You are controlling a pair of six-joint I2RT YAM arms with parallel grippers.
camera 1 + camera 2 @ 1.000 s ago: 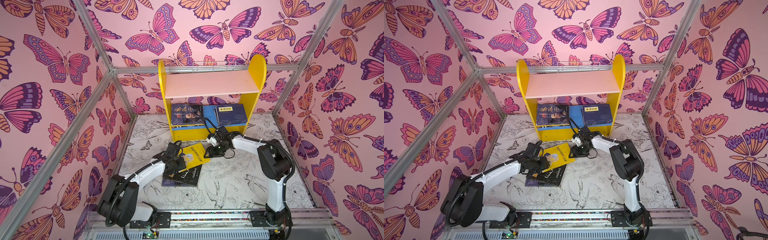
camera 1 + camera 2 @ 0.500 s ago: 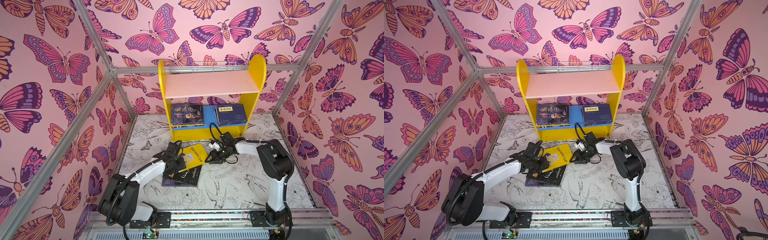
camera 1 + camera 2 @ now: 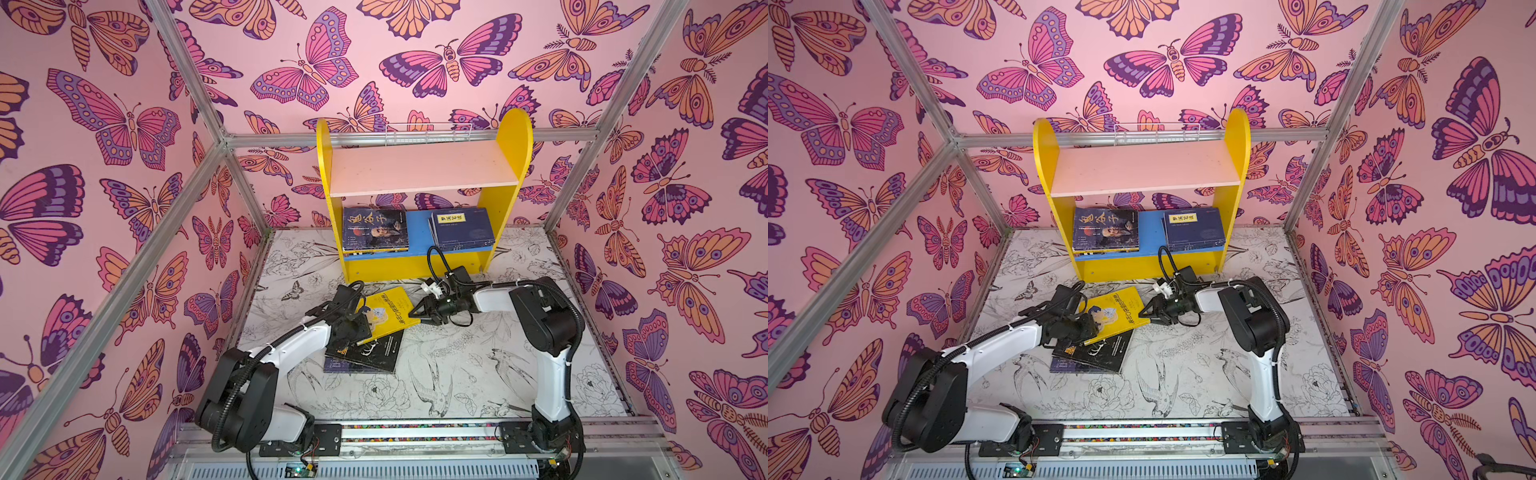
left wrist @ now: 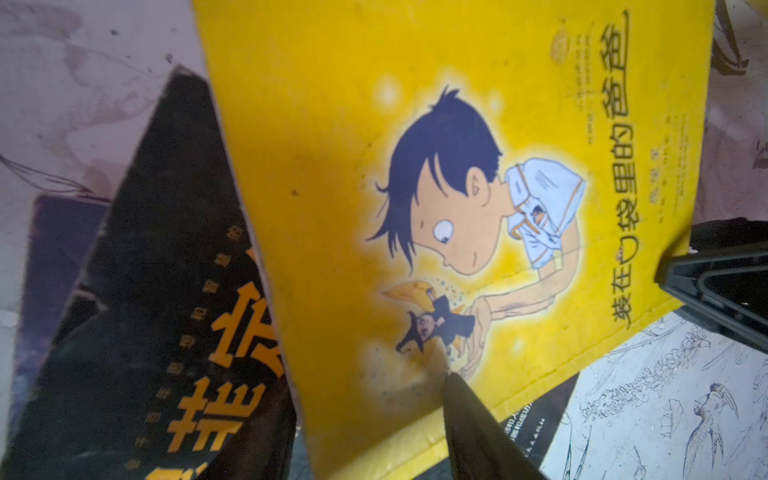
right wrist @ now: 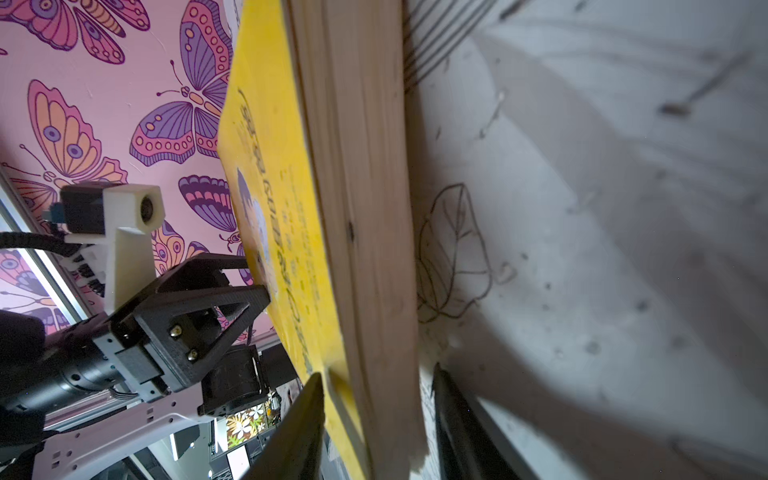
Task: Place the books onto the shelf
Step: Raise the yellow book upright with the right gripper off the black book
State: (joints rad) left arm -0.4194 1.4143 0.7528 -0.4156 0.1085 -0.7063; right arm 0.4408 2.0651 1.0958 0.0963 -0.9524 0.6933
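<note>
Reaching across the worktop [image 3: 457, 374] in front of the shelf [image 3: 505, 199], the right gripper [image 3: 415, 315] holds its jaws parted astride the page edge of the yellow book [image 3: 388, 307]. One finger touches the cover and the other is just clear. The left gripper [image 3: 359, 330] rests on that tilted book's opposite end. Its second finger is just past the book's edge, but its grip cannot be told. A black book [image 3: 374, 353] lies beneath.
</note>
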